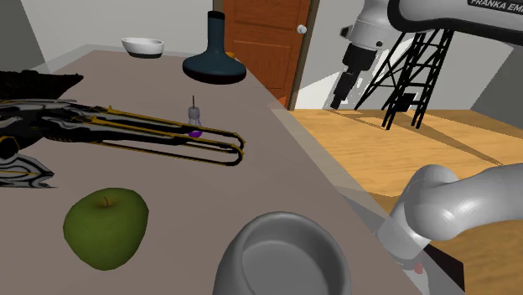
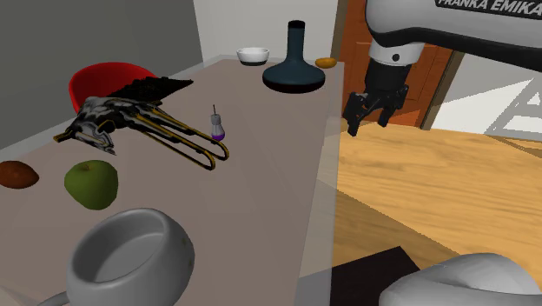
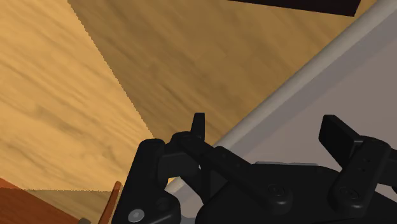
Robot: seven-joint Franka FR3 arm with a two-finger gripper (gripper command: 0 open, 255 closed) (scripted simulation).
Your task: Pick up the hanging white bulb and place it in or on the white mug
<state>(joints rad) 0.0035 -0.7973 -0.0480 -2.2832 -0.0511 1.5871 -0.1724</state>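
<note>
The grey table (image 1: 285,180) has its long edge, at the shoulder view's right, giving onto open floor (image 1: 436,151), where the gripper (image 2: 366,122) hangs, fingers spread and empty. The pale mug (image 1: 283,251) sits at the near edge. The small bulb (image 1: 195,121), mid-table against gold wire loops (image 1: 209,149), looks light, fragile and slick; it is best pinched from above at its narrow cap.

On the grey-brown table (image 1: 251,184) before me I see 1 green apple (image 1: 106,228), 1 dark blue long-necked vase (image 1: 214,59) and 1 white bowl (image 1: 142,46) near the far edge. A black-and-gold object (image 1: 33,126) with long looped rods lies beside the apple. A wooden door (image 1: 264,42) stands beyond, by the wooden floor (image 1: 402,151).
</note>
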